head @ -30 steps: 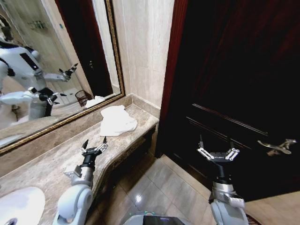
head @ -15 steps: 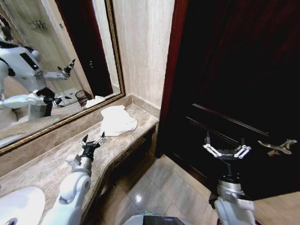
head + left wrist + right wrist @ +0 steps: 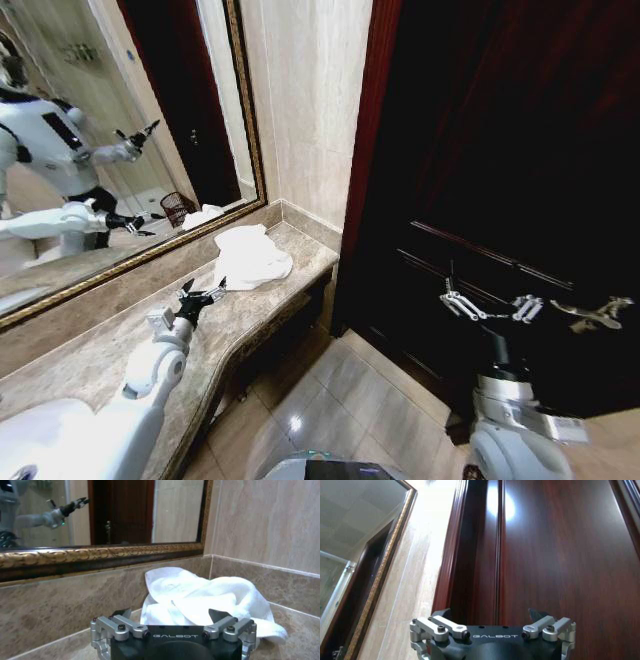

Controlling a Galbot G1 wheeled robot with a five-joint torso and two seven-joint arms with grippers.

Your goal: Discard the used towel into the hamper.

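Left pincer [image 3: 204,293] wide, aimed at towel [image 3: 250,257] | towel lengthwise along counter [image 3: 100,350] | right pincer [image 3: 488,304] wide

Towel [image 3: 251,258] looking like soft white cloth, crumpled and matt, with a faint woven pattern in the left wrist view [image 3: 200,594]. Counter [image 3: 110,345] showing as polished beige stone, veined and smooth. Wall [image 3: 310,100] appearing as pale glossy stone panels. Door [image 3: 500,150] gleaming as dark red varnished wood. Mirror frame [image 3: 250,120] looking gilded and carved. Floor [image 3: 370,410] shining as glossy tile. Left gripper [image 3: 200,294] and right gripper [image 3: 489,305] showing brushed metal links on matt black bodies.
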